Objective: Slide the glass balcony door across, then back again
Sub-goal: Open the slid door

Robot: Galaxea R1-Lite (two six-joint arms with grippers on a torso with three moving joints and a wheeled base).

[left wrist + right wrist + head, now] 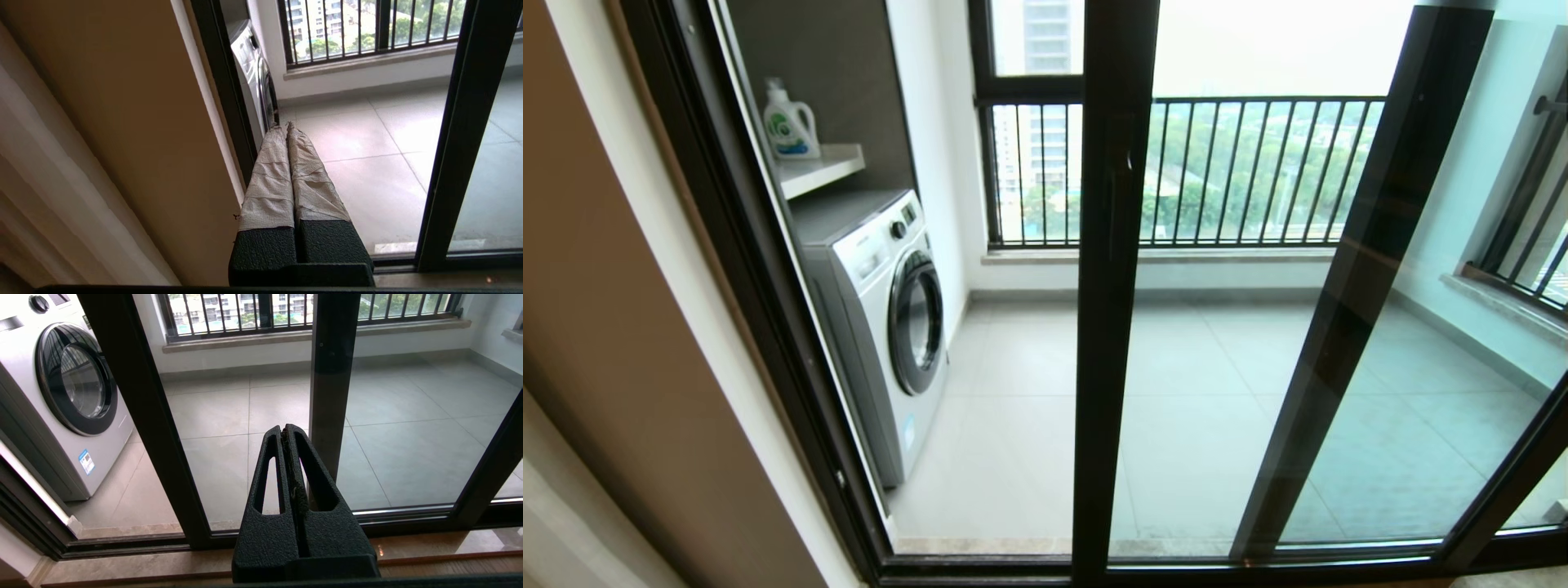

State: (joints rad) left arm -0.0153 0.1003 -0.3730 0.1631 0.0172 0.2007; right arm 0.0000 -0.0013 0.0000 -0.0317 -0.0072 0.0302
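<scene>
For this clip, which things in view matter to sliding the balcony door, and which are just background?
Job:
- glass balcony door, partly open, latch handle on its upright
- left gripper, jaws shut, near the left jamb
- right gripper, jaws shut, facing the glass

Background:
- washing machine
- detergent bottle on the shelf
- balcony railing
- second glass panel

Black-brown glass balcony door (1112, 327) frame, white washing machine (882, 302)

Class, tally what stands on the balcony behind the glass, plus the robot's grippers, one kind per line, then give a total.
Washing machine: 1
Detergent bottle: 1
Shelf: 1
Grippers: 2, the left gripper and the right gripper, both shut
Total: 5
</scene>
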